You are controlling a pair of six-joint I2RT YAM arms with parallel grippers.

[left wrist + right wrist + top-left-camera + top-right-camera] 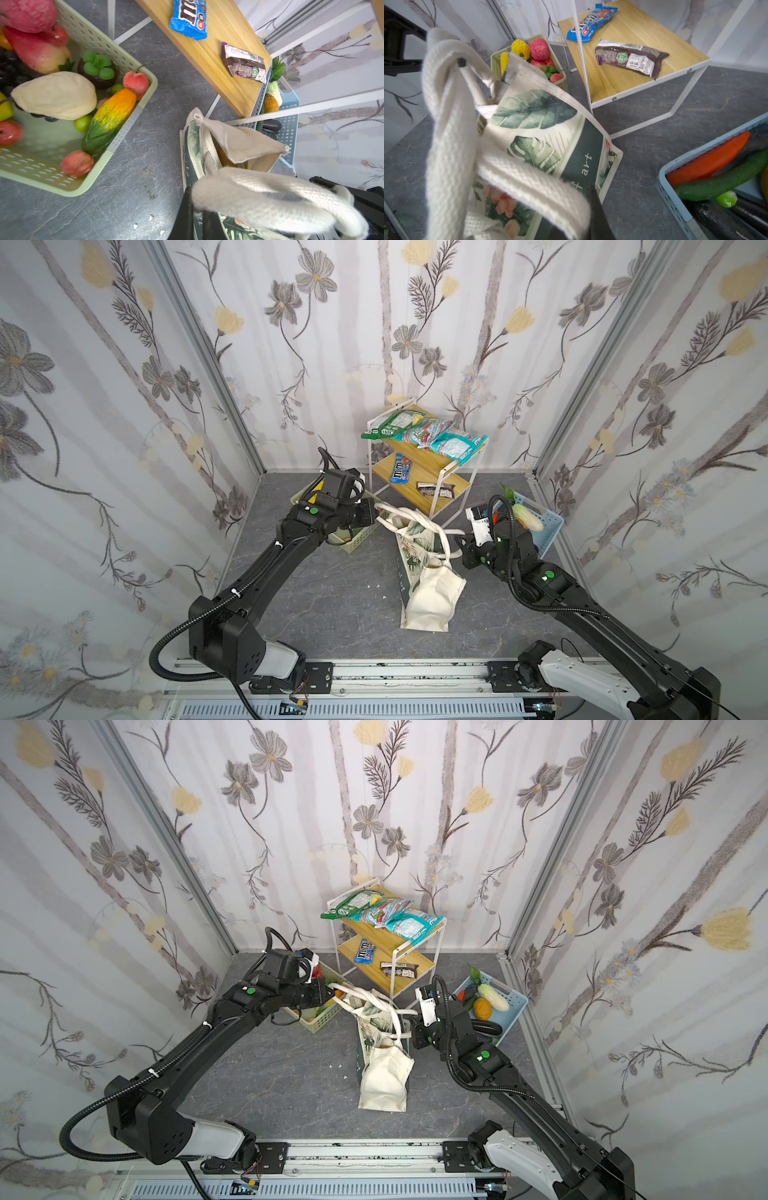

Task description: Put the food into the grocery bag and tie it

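1. Between the two baskets, on the grey floor [324, 597]: bag [434, 599], cream with leaf print and a dark green band. It stands just in front of the rack [633, 27], mouth uppermost and sagging.
2. Handle [446, 124]: thick white rope, two loops. They cross above the mouth and partly cover it.
3. My left gripper [196, 220]: fingers pressed together on one handle, on the bag's side toward the green basket [133, 116].
4. My right gripper [458, 539]: fingers pinching the other handle, on the side toward the blue basket [513, 1006].
5. Green basket: near the bag, apart from it. It holds food [56, 95]: a pale mango shape, a papaya [110, 122] and small red and green fruits. My left arm lies over it in both top views and hides most of it.
6. Blue basket: more food, namely cabbage [492, 996], orange [482, 1008], eggplant [486, 1027], red pepper [708, 160] and cucumber [720, 180]. My right arm covers its near corner in a top view.
7. Rack: white frame with two wooden shelves. One leg lands just beside the bag's mouth.
8. Upper shelf: snack packets [424, 433], overhanging the edge. Lower shelf: blue packet [189, 18] and dark bar [243, 64], apart.
9. Bag interior: an orange-brown shape shows under the flap. I cannot tell what it is.
10. Floor near the bag: a few white flecks [149, 218].
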